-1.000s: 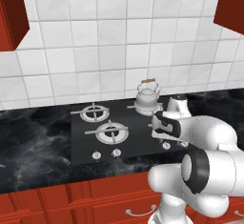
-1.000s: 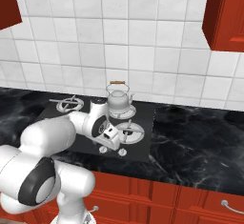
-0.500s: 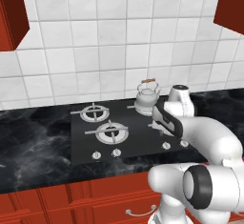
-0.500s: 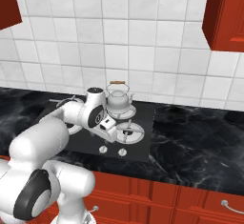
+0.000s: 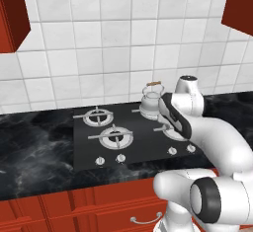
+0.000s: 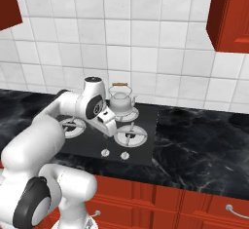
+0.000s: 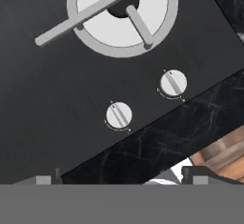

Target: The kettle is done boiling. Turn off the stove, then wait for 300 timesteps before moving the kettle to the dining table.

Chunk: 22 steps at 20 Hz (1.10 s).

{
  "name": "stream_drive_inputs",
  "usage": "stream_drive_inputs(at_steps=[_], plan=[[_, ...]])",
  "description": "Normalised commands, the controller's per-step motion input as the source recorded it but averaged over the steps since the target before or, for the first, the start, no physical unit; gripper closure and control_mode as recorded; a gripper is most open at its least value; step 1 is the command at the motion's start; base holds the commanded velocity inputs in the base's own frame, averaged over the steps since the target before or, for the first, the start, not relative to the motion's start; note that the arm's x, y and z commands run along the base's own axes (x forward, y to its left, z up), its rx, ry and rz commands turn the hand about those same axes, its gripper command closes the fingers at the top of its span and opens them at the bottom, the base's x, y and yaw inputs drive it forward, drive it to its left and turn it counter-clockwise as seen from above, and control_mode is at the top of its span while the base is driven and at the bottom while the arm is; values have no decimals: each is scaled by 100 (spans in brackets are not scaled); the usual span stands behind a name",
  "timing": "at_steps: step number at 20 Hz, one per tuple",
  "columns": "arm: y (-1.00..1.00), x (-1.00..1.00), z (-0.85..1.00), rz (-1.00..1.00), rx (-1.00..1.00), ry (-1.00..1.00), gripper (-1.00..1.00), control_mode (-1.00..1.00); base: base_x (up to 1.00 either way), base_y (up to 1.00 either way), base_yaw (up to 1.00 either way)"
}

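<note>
step: stove is off, backing away from the knobs | kettle point(image 5: 150, 101) sits on a back burner | gripper point(image 6: 108, 125) spread wide, holding nothing, above two knobs point(image 7: 118, 115) | next: keep rising clear, wait before moving the kettle

free: stove point(image 7: 57, 104) glass around knobs point(image 7: 118, 115) | obstacle: burner point(image 7: 122, 8) grate beyond

A kitchen: stove point(image 5: 133, 137) in black marble counter point(image 5: 34, 147), white tiled wall point(image 5: 99, 53), red cabinets point(image 6: 231, 13).
</note>
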Motion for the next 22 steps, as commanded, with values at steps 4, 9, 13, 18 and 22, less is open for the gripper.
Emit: stream_drive_inputs(at_steps=[4,9,13,18,22], plan=[[9,1,52,-3,-1,0,-100,-100,0,0,0],[15,12,27,0,-1,-2,-100,-100,0,0,0],[12,14,4,-1,-1,-8,-100,-100,0,0,0],[12,17,3,-3,0,-10,-100,-100,0,0,0],[5,29,0,-2,0,-10,-100,-100,0,0,0]])
